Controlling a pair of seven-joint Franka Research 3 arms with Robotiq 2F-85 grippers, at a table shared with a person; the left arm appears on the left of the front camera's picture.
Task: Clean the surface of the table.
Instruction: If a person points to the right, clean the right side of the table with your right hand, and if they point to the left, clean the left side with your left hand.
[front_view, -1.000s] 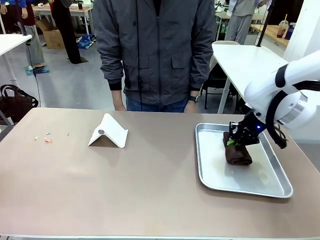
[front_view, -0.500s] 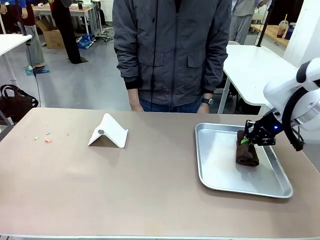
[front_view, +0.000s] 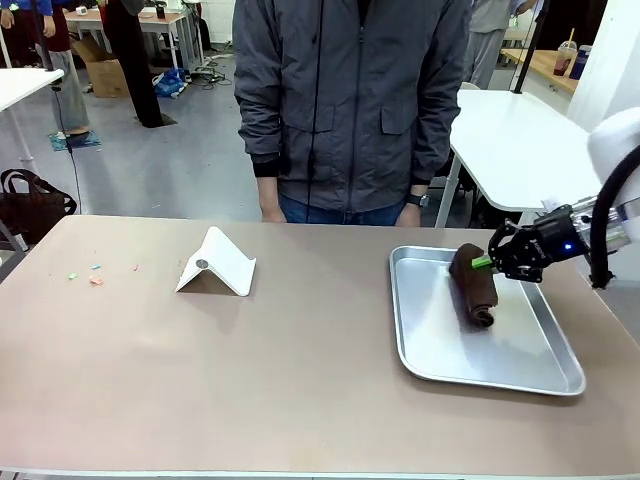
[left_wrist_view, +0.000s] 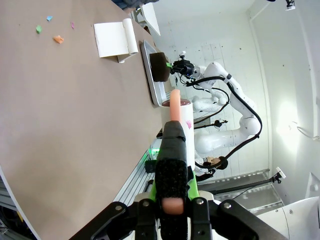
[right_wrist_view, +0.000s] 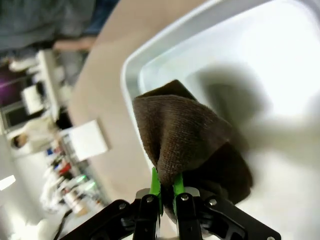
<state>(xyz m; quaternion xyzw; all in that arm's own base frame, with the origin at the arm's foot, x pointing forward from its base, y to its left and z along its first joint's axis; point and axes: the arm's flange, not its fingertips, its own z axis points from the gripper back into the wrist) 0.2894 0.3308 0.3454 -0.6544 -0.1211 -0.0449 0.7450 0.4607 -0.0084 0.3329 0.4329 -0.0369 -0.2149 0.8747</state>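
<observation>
Your right gripper (front_view: 488, 262) is clamped on the brown cloth (front_view: 472, 285), lower end down in the tray (front_view: 440, 362) on the table (front_view: 250, 380). Your left gripper (left_wrist_view: 174, 107): fingers closed on a pinkish stick

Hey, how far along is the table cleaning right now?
Done: nothing wiped yet. In hand: the right gripper is shut on the brown cloth over the tray; the left gripper grips a pinkish stick. Left: the coloured scraps lie on the table.
</observation>
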